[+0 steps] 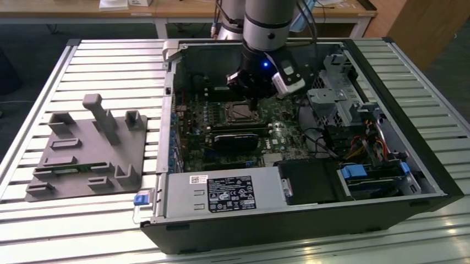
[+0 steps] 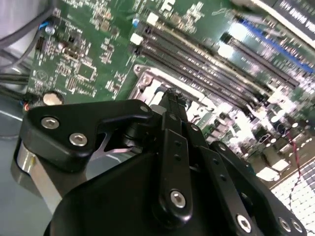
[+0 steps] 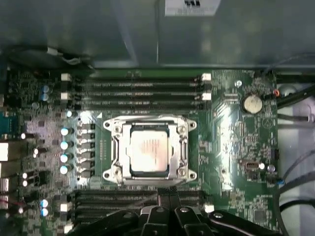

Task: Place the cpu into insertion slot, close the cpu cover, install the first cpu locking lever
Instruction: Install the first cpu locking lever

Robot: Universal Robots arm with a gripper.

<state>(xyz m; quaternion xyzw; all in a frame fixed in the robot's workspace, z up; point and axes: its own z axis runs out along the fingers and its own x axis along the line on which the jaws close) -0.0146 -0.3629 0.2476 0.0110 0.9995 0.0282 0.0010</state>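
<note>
Jaws look pressed together with nothing between them, the gripper (image 3: 165, 199) hanging just beside the insertion slot (image 3: 150, 150). The cpu (image 3: 149, 148) sits in it and the cpu cover (image 3: 183, 147) looks down over it. So it's lever time, I'd guess; that calls for careful hooking.

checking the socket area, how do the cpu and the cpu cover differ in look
The cpu is a solid, dull silver-tan square; the cpu cover is a brighter silver frame with an open middle. The cpu sits inside that opening; the cpu cover runs around it, lying down flat. Both are square, metal, and level with the board.
</note>
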